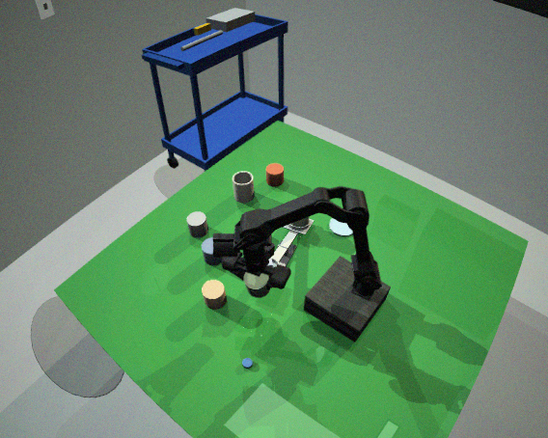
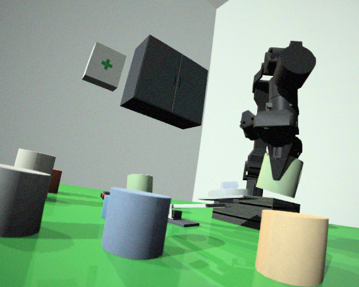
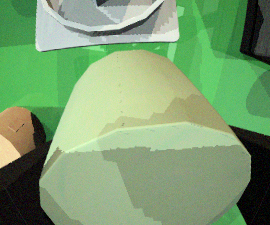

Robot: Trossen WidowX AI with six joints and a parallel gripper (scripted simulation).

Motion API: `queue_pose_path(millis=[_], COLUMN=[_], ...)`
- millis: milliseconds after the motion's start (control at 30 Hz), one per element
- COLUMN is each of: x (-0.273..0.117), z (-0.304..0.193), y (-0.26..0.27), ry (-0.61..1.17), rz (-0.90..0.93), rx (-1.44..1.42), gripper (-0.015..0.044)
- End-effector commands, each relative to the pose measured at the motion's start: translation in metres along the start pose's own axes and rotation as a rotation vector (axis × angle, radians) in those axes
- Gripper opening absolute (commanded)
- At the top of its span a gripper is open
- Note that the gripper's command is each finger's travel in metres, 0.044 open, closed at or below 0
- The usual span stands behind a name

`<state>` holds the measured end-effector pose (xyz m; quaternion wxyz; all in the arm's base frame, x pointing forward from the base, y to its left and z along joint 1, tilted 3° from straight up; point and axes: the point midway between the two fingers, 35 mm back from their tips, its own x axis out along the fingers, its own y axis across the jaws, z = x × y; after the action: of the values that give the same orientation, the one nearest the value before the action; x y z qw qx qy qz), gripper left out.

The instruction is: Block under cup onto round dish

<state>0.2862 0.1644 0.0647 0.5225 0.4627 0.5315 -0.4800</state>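
My gripper (image 1: 257, 276) (image 2: 280, 173) (image 3: 136, 137) is shut on a pale green cup (image 1: 257, 282) (image 2: 293, 177) (image 3: 135, 99), held tilted in the air beside the near end of the balance (image 1: 286, 245) (image 2: 200, 206) (image 3: 160, 37). A pale blue block (image 2: 229, 184) sits uncovered on that end, inside its low round rim. The other pale green cup (image 1: 300, 223) (image 2: 139, 183) stands on the far end, partly hidden by the arm in the top view. The pale round dish (image 1: 340, 227) lies beyond the arm with no cup above it.
An orange-tan cylinder (image 1: 213, 293) (image 2: 292, 246) (image 3: 2, 144) stands close to the held cup. A blue cylinder (image 1: 209, 252) (image 2: 135, 222), a grey one (image 1: 197, 225) (image 2: 17, 202), a hollow white one (image 1: 243, 189) and a red one (image 1: 275, 176) stand farther along. A small blue disc (image 1: 247, 363) lies apart.
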Motion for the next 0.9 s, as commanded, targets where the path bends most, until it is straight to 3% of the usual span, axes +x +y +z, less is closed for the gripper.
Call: queue_pose_path(millis=[0,233,633,867], x=[0.012,0.032,0.071,0.075], z=[-0.016,-0.043,-0.044,-0.044], y=[-0.007,-0.019,-0.02,-0.02], ry=[0.007,0.014,0.014,0.014], rz=[-0.003,0.0,0.0,0.0], rx=[0.011,0.031,0.031,0.031], gripper=[0.0,0.0,0.0,0.0])
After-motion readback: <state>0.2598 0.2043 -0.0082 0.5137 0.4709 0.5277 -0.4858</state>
